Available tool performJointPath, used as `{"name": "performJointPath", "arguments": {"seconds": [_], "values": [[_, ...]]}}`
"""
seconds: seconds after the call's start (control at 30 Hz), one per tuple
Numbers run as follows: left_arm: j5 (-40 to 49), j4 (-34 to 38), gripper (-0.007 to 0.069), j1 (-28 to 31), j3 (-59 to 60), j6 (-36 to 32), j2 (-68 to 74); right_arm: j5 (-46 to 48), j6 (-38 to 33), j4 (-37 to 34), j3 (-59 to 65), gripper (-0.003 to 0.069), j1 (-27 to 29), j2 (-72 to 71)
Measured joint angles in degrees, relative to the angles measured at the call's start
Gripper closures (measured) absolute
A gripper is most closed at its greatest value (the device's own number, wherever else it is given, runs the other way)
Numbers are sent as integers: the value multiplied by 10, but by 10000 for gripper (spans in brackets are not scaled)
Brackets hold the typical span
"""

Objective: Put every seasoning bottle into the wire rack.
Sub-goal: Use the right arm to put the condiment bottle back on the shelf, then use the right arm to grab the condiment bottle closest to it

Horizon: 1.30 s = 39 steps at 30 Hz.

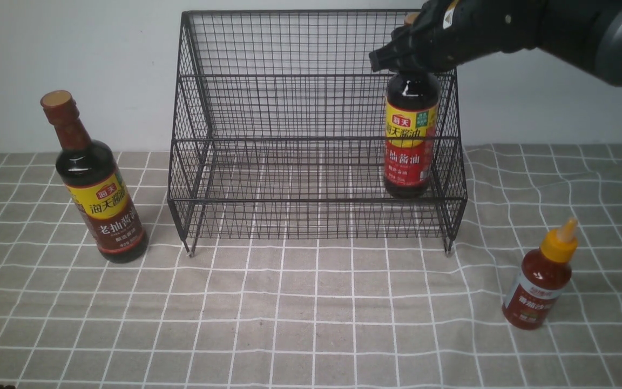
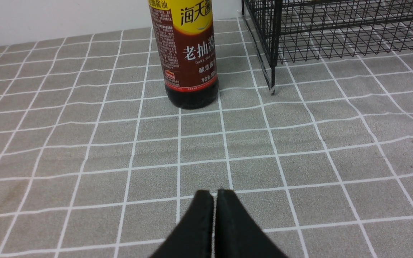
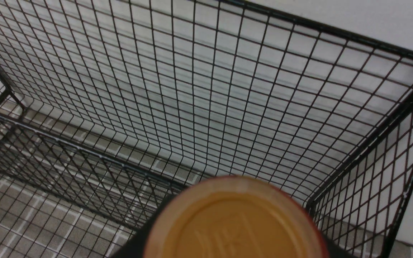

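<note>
The black wire rack [image 1: 316, 108] stands at the back centre. One tall soy-sauce bottle [image 1: 411, 140] stands upright at the right end of its lower tier. My right gripper [image 1: 413, 54] is closed around that bottle's neck from above. The right wrist view shows the bottle's tan cap [image 3: 235, 222] close up, with the rack's mesh [image 3: 192, 89] behind it. The second soy-sauce bottle [image 1: 97, 189] stands on the cloth left of the rack and also shows in the left wrist view [image 2: 188, 53]. The small red sauce bottle [image 1: 543, 281] stands at the front right. My left gripper [image 2: 213, 193] is shut and empty, low over the cloth.
A grey tablecloth [image 1: 311, 313] with white grid lines covers the table, wrinkled on the right. A white wall rises behind the rack. The rack's front left foot [image 2: 271, 89] stands just right of the left bottle.
</note>
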<state>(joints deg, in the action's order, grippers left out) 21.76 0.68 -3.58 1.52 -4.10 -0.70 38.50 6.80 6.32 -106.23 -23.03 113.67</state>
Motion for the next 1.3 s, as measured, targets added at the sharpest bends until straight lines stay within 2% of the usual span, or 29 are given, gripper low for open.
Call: {"name": "performJointPath", "arguments": {"seconds": [0.13,0.2,0.33,0.53,0.57,0.67,0.73,0.83,1.0,1.13,1.27,1.3], "values": [[0,0,631,0,0,0,0,9,0,-2,-4,344,0,0],[0,0,631,0,0,0,0,21,0,-5,-10,271,0,-3],[0,0,631,0,0,0,0,65,0,-5,-21,174,0,-32],[0,0,631,0,0,0,0,131,0,0,-30,146,0,-104],[0,0,631,0,0,0,0,172,0,4,-31,146,0,-138],[0,0,631,0,0,0,0,252,-5,9,-32,167,0,-187],[0,0,631,0,0,0,0,316,-16,11,-32,213,0,-221],[0,0,631,0,0,0,0,332,-27,12,0,326,0,-274],[0,0,631,0,0,0,0,338,-28,0,140,510,0,-357],[0,0,631,0,0,0,0,341,-11,0,240,543,0,-379],[0,0,631,0,0,0,0,339,20,4,322,494,1,-378],[0,0,631,0,0,0,0,333,26,7,338,459,4,-377]]}}
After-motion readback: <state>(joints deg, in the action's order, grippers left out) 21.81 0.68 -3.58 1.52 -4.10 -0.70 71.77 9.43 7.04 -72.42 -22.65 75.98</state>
